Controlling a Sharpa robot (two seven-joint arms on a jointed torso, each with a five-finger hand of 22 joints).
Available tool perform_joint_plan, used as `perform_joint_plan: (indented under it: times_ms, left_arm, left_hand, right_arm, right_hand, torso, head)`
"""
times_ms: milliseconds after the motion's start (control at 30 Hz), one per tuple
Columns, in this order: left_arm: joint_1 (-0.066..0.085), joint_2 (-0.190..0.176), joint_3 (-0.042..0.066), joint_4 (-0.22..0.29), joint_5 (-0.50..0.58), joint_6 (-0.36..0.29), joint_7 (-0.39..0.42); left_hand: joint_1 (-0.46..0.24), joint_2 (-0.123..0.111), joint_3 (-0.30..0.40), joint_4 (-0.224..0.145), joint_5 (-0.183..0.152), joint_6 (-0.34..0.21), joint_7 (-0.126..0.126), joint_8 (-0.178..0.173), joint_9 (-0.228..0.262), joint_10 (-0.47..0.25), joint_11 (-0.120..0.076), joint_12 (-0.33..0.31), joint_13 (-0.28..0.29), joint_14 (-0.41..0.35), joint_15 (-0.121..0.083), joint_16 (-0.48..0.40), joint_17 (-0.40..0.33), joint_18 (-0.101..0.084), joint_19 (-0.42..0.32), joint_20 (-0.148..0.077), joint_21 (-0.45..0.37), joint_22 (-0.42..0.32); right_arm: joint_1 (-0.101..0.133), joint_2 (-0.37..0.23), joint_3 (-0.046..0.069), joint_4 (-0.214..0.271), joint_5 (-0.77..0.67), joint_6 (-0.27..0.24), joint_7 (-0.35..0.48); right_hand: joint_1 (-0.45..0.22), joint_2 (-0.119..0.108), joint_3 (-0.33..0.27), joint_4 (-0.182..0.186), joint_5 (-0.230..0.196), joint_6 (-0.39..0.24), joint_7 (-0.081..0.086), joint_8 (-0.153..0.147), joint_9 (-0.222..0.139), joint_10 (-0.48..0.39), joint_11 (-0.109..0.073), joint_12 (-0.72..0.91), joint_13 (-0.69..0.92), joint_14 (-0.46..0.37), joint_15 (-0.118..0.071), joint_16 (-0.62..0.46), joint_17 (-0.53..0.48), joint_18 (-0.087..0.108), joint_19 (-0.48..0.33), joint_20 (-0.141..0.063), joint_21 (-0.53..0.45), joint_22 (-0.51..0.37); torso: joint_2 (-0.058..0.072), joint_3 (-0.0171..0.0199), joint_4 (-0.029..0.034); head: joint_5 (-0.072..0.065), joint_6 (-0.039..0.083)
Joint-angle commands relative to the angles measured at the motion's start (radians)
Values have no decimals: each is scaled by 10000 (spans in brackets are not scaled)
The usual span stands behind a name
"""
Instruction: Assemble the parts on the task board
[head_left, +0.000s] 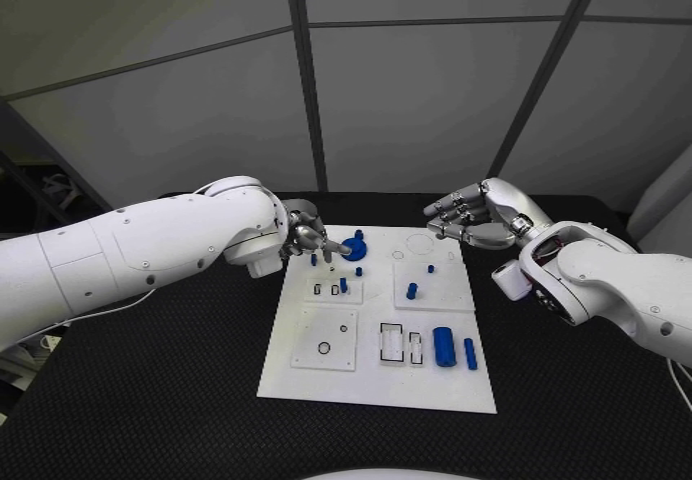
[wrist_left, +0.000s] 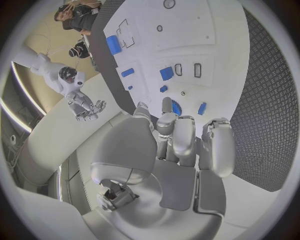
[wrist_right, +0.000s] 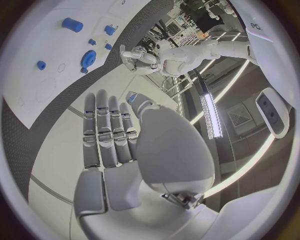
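Passing left hand over blue gear (head_left: 355, 249) toward small blue parts judged current step; left hand (head_left: 307, 236) fingers were above gear, grasp indeterminate; right hand (head_left: 476, 217) held nothing, fingers apart; move on toward small blue parts needed next.

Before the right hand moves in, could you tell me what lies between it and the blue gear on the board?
In the head view, only bare white board with an empty round outline separates the right hand from the blue gear.

Left arm (head_left: 137, 255): glossy white, rounded shell segments with small dark screw recesses and thin seam lines. Right arm (head_left: 620, 285): matching white casing, dark ring at the wrist joint. Left robot hand (head_left: 307, 238) and right robot hand (head_left: 476, 218): silver metal, segmented fingers with pale pads.
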Motion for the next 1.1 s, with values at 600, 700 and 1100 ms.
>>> perform_joint_plan:
  times_ms: [600,700,1100]
  left_arm:
    - [263,1148,-552,-853,-706,1809,-1022]
    - [264,1272,-592,-979,-706,1925,-1027]
    - [264,1419,-688,-1102,-706,2172,-1007]
  left_hand:
    - [-225,30,-220,16,-76,-276,41,133,190,-334,27,-303,-264,220,-40,0,0,-105,132,-5,-61,-20]
    - [-230,33,-224,16,-77,-280,41,136,196,-351,28,-329,-292,220,-40,0,-1,-109,140,-5,-48,3]
    - [-213,80,-222,-2,-63,-301,42,159,236,-365,29,-328,-287,218,-36,-4,-3,-116,153,0,-34,35]
  right_arm:
    - [23,108,12,-154,567,-530,424]
    - [23,121,13,-163,569,-546,413]
    - [23,154,13,-190,571,-603,370]
  right_hand:
    - [-297,-31,30,-278,146,-120,224,-398,-20,-215,354,-522,-1010,-865,450,-1018,-1170,113,98,464,-1827,-1291]
    - [-307,-33,27,-284,148,-127,230,-403,-21,-224,359,-529,-1011,-875,455,-1016,-1206,114,123,469,-1880,-1334]
    - [-347,-30,13,-305,170,-159,263,-418,-23,-271,388,-559,-1013,-918,479,-1013,-1344,112,220,488,-2080,-1497]
  torso:
    - [37,-12,-16]
    - [38,-19,-16]
    - [32,-16,-3]
  head:
    - [34,-104]
    - [33,-133]
    - [10,-199]
